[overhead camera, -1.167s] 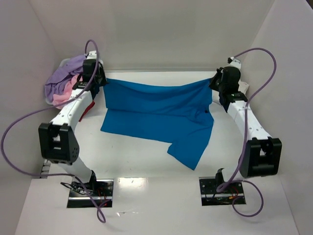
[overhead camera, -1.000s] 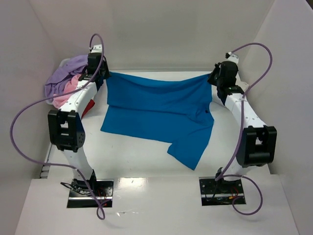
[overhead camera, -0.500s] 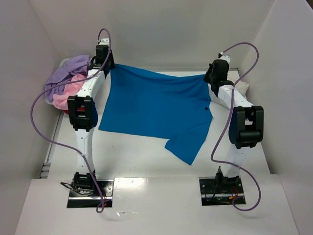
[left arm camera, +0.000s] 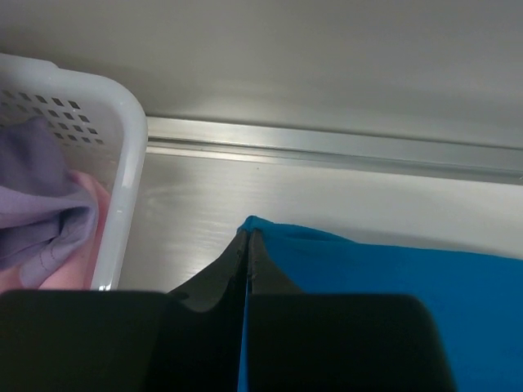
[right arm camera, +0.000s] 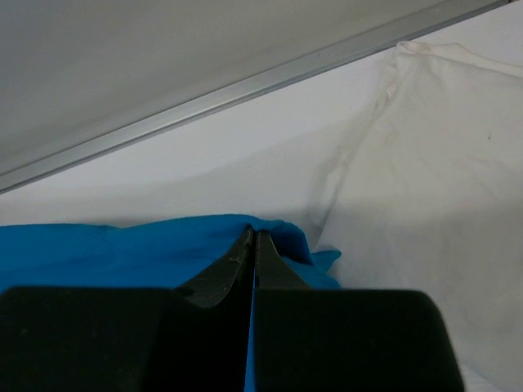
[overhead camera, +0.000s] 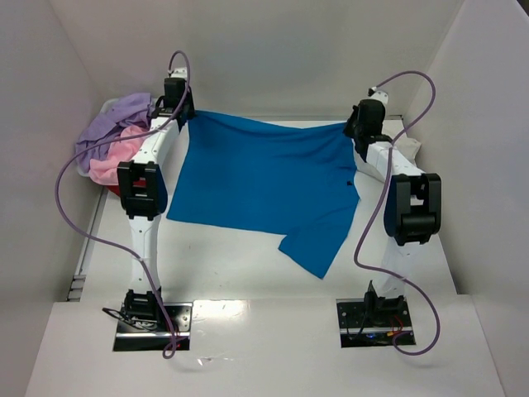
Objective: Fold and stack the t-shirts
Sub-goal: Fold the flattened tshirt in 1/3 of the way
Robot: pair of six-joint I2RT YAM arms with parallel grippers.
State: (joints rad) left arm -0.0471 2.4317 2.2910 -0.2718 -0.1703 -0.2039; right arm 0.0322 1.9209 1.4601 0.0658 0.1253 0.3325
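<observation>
- The bright blue short-sleeved cloth t-shirt (overhead camera: 264,178) is stretched between the arms, its near part lying on the white desk (overhead camera: 240,265).
- The left tool (overhead camera: 187,115) and right tool (overhead camera: 354,128) each pinch a far corner, jaws closed on cloth.
- The step looks like spreading it flat; next, probably lower both corners evenly, keeping it taut.

No legible text, labels, brands, numbers or signs anywhere in these views.

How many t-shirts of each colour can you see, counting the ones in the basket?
Blue t-shirt: 1
Lavender t-shirt: 1
Pink t-shirt: 1
Dark red t-shirt: 1, barely showing
White t-shirt: 1
Total: 5
</observation>
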